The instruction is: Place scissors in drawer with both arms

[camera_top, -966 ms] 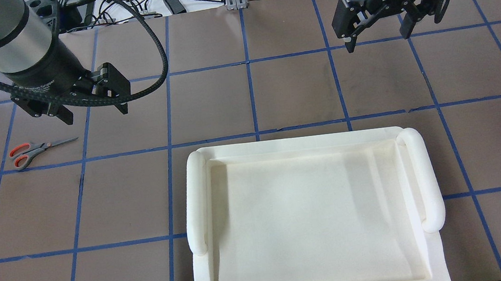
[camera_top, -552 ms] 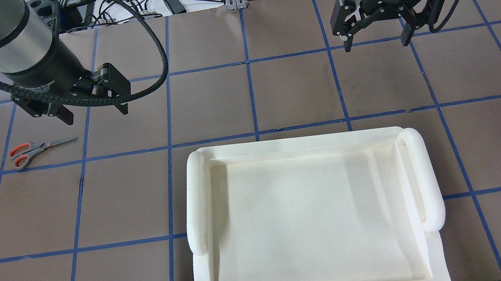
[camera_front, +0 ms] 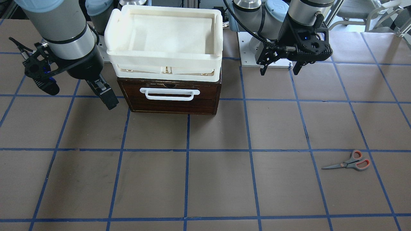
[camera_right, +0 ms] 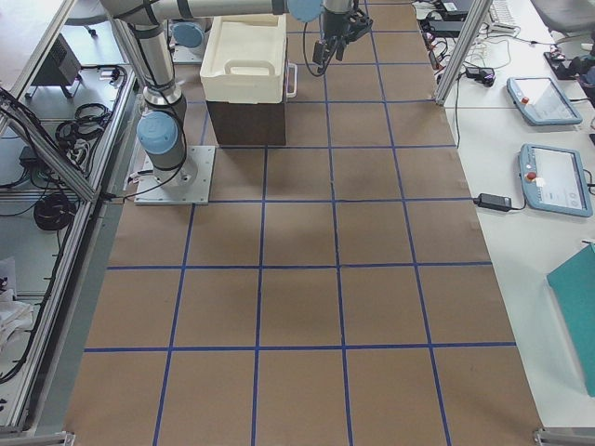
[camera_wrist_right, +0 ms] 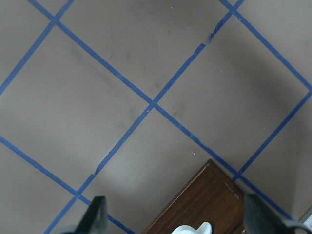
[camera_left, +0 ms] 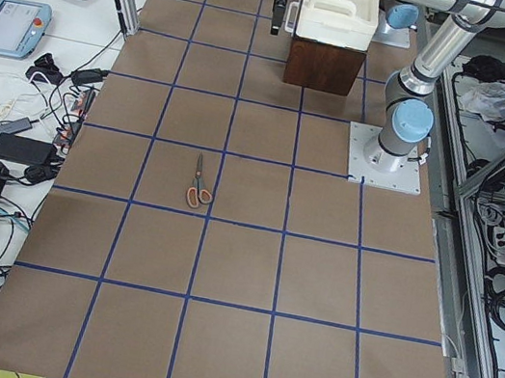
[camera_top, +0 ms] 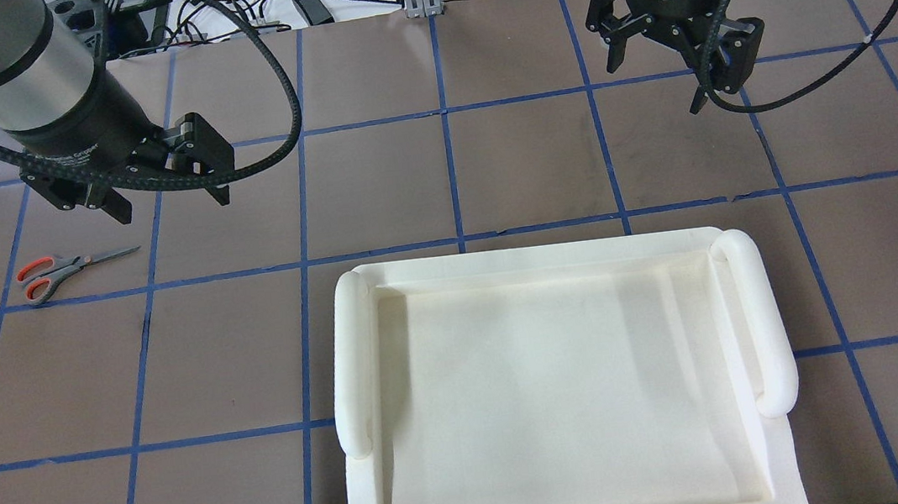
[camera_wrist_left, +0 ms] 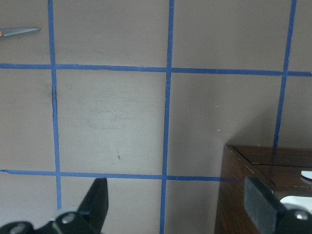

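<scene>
Brown paper ruled into squares by blue tape (camera_front: 187, 166) covers the bench (camera_front: 218, 179). Close in front of me stands the dark wooden drawer (camera_front: 179, 104), pushed in flush. Its white bar handle (camera_front: 169, 94) faces away from me, and a cream-white tray (camera_front: 167, 61) sits on top. The scissors (camera_front: 348, 164) lie flat on the bench out on my left side. Their blades are together and point toward the middle, and their handles point outward, well apart from the drawer. My left claw (camera_front: 279, 70) hangs above the bench beside the drawer's left end, jaws spread wide with nothing between them. My right claw (camera_front: 80, 96) hangs at the drawer's other end, likewise wide open and empty. From my left wrist camera only the tip of the scissors shows, at the upper corner.
</scene>
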Controlling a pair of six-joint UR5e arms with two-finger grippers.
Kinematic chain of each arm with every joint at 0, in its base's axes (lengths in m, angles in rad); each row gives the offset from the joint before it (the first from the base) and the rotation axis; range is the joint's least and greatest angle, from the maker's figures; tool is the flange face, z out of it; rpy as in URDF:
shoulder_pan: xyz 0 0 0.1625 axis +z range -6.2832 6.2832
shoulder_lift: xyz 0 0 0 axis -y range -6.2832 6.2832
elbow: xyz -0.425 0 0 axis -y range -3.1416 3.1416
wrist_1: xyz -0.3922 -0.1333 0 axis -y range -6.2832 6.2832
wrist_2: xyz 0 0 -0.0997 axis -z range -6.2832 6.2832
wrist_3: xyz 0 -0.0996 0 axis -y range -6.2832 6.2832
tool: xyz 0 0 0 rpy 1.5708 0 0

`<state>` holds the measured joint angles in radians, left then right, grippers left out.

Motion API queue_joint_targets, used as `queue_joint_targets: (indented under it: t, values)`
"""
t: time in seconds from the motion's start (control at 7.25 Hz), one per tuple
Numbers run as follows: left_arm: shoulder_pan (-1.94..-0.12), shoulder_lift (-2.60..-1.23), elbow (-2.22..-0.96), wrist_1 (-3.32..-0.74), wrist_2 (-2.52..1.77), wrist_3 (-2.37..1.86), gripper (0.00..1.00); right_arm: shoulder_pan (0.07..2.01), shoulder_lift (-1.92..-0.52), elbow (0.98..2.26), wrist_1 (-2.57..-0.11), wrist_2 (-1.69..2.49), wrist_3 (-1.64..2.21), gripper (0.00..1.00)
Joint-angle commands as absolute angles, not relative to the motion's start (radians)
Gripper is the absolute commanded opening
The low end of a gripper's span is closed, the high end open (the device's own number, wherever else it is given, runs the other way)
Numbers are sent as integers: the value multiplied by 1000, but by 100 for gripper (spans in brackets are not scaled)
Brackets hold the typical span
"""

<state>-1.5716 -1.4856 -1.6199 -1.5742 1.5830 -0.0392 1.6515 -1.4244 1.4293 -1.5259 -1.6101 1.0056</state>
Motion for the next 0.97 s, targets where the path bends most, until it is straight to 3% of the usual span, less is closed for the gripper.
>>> queue_joint_targets:
  t: [0.0,0.55,0.83]
  values:
    - [-1571,-1480,-1623,-1577,1585,42,100,1731,-1356,1428,-1574,-1611,1257,100]
    - [-1569,-1467,-1623,-1550,1464,15,100,1842,-1246,1427,-1624,-1551,1581,100]
    - [-1563,-1456,-1617,-1391,1462,2,100,1870,-1210,1427,-1629,-1528,1711,100]
